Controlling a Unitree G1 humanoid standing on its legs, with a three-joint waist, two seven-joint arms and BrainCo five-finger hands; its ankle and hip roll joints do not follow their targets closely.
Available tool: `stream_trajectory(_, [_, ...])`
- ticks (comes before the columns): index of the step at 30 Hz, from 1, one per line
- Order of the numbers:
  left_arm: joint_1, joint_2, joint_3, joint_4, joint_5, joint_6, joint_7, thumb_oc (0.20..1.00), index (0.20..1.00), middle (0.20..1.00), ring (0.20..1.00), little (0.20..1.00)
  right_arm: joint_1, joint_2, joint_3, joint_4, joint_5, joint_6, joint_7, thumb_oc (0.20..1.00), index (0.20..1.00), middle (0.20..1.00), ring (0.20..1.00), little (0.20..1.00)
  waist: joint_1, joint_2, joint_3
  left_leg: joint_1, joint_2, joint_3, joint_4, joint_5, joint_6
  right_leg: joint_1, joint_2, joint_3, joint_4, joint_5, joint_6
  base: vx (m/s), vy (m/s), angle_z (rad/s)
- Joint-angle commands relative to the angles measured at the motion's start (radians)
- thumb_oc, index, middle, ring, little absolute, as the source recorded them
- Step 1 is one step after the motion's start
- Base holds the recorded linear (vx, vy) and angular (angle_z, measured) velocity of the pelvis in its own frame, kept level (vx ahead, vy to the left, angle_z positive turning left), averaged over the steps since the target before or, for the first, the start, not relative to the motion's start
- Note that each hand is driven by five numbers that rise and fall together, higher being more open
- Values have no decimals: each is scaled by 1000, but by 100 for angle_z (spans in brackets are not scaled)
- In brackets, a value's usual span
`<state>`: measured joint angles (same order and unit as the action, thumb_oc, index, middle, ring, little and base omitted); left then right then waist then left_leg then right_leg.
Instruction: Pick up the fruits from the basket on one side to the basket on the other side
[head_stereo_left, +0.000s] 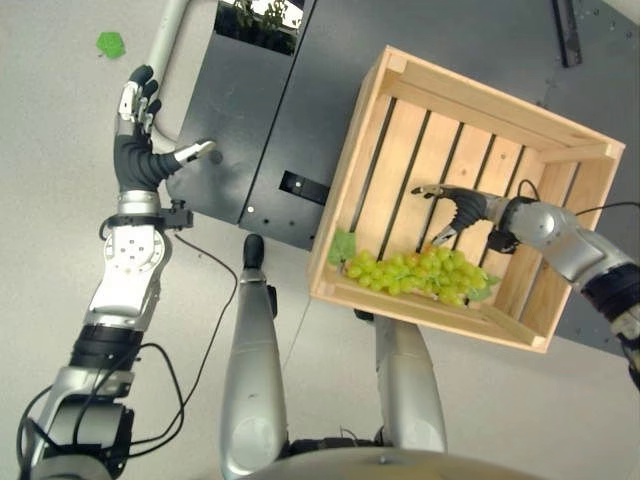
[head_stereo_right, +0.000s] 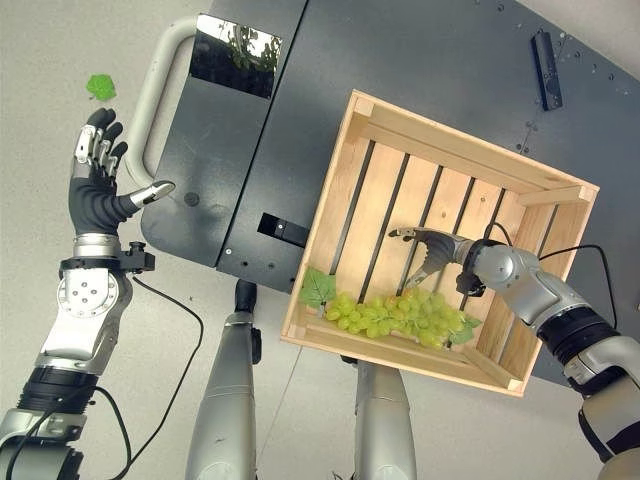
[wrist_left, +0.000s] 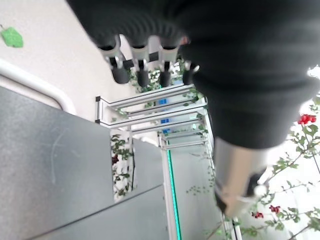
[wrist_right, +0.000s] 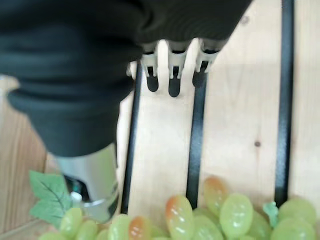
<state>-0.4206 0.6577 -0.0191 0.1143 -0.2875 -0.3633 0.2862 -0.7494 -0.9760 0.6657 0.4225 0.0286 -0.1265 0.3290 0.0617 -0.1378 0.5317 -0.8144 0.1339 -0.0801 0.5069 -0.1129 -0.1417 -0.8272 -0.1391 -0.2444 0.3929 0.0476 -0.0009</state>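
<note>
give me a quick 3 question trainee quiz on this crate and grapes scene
1. True or false: the right hand is curled round the grapes.
2. Where do the grapes lie in the wooden crate? A) against its near wall B) in its far corner C) outside it
3. Fill in: the left hand is raised beside the dark ____.

Key: 1 false; it is open above them. 2 A. 3 table.

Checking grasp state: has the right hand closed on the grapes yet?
No. In the right wrist view the right hand has straight fingers above the bare slats of the wooden crate, with the green grapes lying ungrasped.
</note>
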Motion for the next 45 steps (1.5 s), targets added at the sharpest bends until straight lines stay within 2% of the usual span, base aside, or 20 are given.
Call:
stream_trajectory(1, [-16, 17, 17, -65, 48, -33, 24, 1000, 1000, 1000, 1000, 1000, -17, -19, 56, 33, -33, -7, -11, 1000, 1000, 1000, 1000, 1000, -5, 9, -12, -51, -38, -5, -32, 80, 23, 38, 11, -34, 94, -210, 84, 13, -17, 6])
stream_trajectory(7, [-26, 17, 2, -64, 55, -27, 33, 1000, 1000, 1000, 1000, 1000, 30, -14, 55, 70, -76, -9, -12, 1000, 1000, 1000, 1000, 1000, -17, 8, -12, -68, -46, -14, -59, 91, 22, 23, 8, -38, 78, -205, 90, 26, -4, 8])
stream_trajectory(20, [-8, 18, 6, -75, 73, -15, 26, 1000, 1000, 1000, 1000, 1000, 223, -68, -17, -2, -137, -17, 50, 1000, 1000, 1000, 1000, 1000, -50, -3, -12, -52, -54, 9, -106, 101, 29, 26, 6, -12, 25, -174, 105, 3, 19, 1])
stream_trajectory(33, [-16, 33, 3, -75, 76, -14, 10, 1000, 1000, 1000, 1000, 1000, 322, -165, -87, -160, -33, -15, 121, 1000, 1000, 1000, 1000, 1000, -76, -30, -12, 11, -55, 34, -142, 110, 34, 80, 12, 20, -36, -135, 115, -18, 10, -3])
stream_trajectory(45, [-31, 66, -11, -63, 68, -12, -6, 1000, 1000, 1000, 1000, 1000, 293, -161, -46, -185, -10, -14, 136, 1000, 1000, 1000, 1000, 1000, -73, -54, -12, 31, -49, 48, -85, 86, 54, 99, 21, 62, -29, -113, 121, -78, 22, -7])
